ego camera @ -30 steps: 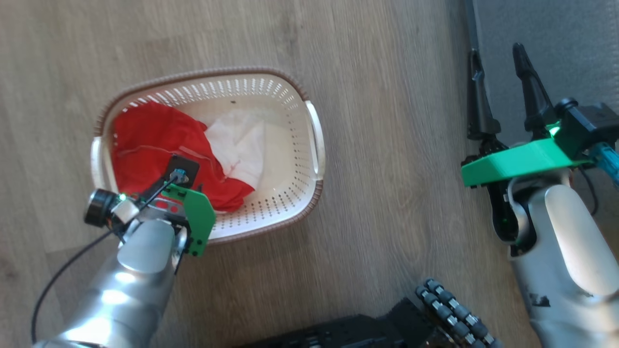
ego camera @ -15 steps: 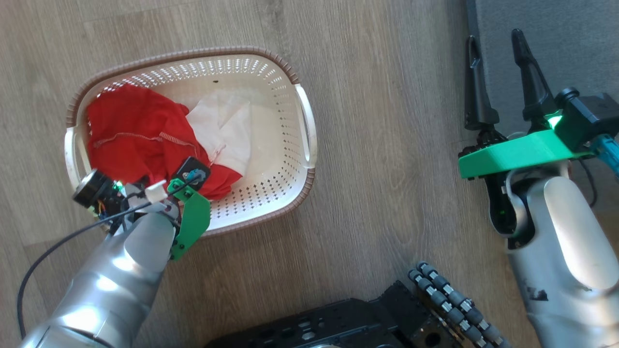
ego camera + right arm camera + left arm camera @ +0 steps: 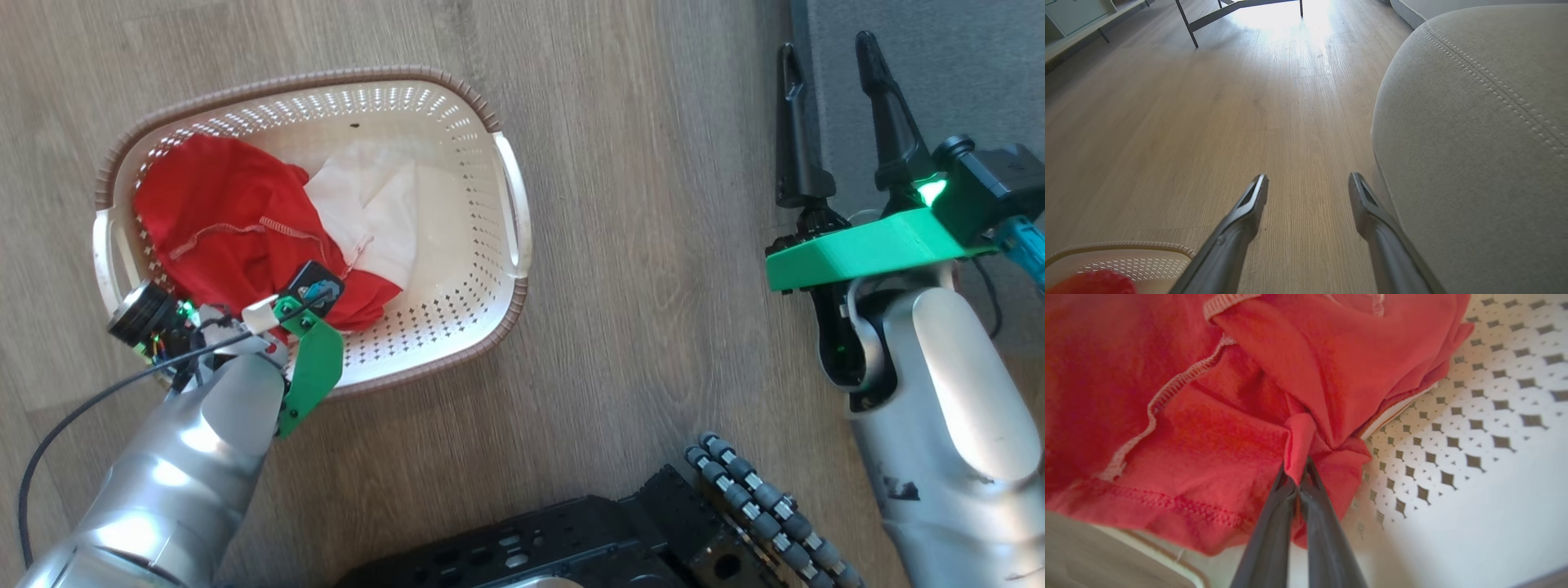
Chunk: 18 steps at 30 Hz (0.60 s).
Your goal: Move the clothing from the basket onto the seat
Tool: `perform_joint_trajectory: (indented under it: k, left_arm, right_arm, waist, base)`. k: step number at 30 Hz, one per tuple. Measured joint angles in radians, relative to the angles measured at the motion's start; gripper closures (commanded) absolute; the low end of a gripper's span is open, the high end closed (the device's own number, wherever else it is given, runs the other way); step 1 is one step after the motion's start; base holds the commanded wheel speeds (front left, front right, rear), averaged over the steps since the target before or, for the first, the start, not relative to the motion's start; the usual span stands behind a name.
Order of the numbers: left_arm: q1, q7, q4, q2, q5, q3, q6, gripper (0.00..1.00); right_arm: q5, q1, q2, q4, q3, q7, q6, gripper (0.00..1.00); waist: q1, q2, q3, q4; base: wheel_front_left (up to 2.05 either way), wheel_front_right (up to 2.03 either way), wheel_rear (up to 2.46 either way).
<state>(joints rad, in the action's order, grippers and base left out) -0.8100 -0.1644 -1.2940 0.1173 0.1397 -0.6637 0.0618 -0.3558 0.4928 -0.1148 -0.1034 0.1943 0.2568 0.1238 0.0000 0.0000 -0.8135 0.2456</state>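
**Stage of the transfer; places are given from the basket (image 3: 490, 322).** Nearest, at the basket's near-left corner, my left tool (image 3: 1298, 473) was pressed together on a fold of the clothing (image 3: 220, 220), pinching red fabric between its tips. The clothing, red with a white panel, lay inside the basket, heaped toward its left side. The right third of the perforated bottom was bare. The basket stood on the wooden floor (image 3: 653, 204). To the basket's right and well apart from it, my right tool (image 3: 826, 49) was spread wide and held nothing, its tips beside the edge of the seat (image 3: 1474, 122). The part of the seat in view carried no garment. I judged that a grasp was made and nothing delivered; lift, carry and release were all left to do.
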Motion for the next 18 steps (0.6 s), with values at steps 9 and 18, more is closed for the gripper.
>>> perform_joint_trajectory:
  k: [9, 18]
  left_arm:
    - [0.017, 0.101, -0.001, 0.001, -0.066, 0.032, -0.016, 1.0]
    - [0.054, 0.22, -0.002, -0.037, -0.159, 0.081, -0.054, 1.0]
  right_arm:
    - [-0.006, -0.002, 0.009, -0.012, -0.003, 0.0, 0.0, 0.0]
    - [-0.006, -0.011, 0.008, -0.036, 0.005, 0.0, 0.0, 0.0]
  waist:
    - [0.0, 0.0, 0.059, 0.001]
    - [0.0, 0.0, 0.173, -0.026]
  base:
    - [0.0, 0.0, 0.0]
    - [0.0, 0.0, 0.0]
